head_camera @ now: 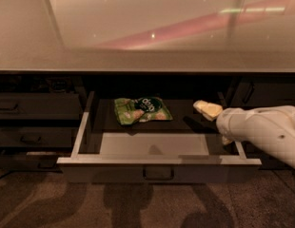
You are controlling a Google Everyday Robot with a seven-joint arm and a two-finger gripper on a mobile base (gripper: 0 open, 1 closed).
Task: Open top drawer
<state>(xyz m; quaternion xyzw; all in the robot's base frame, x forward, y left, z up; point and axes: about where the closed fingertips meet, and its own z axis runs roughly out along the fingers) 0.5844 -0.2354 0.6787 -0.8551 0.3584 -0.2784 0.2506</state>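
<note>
The top drawer (pixel 104 171) stands pulled out under the counter, its dark front toward me and its loop handle (pixel 158 173) in the centre. The grey floor and pale side walls (pixel 81 132) show. A green snack bag (pixel 140 109) lies at the back of the drawer floor. My gripper (pixel 208 109) reaches in from the right on a white arm (pixel 261 129). It hangs over the drawer's right rear corner, to the right of the bag and apart from it. It is well behind the handle.
A glossy beige counter top (pixel 138 32) overhangs the drawers. Narrower shut drawer fronts (pixel 33 106) (pixel 31 137) stack at the left, and another dark front (pixel 266 94) sits at the right. Brown carpet (pixel 138 203) lies below the open drawer.
</note>
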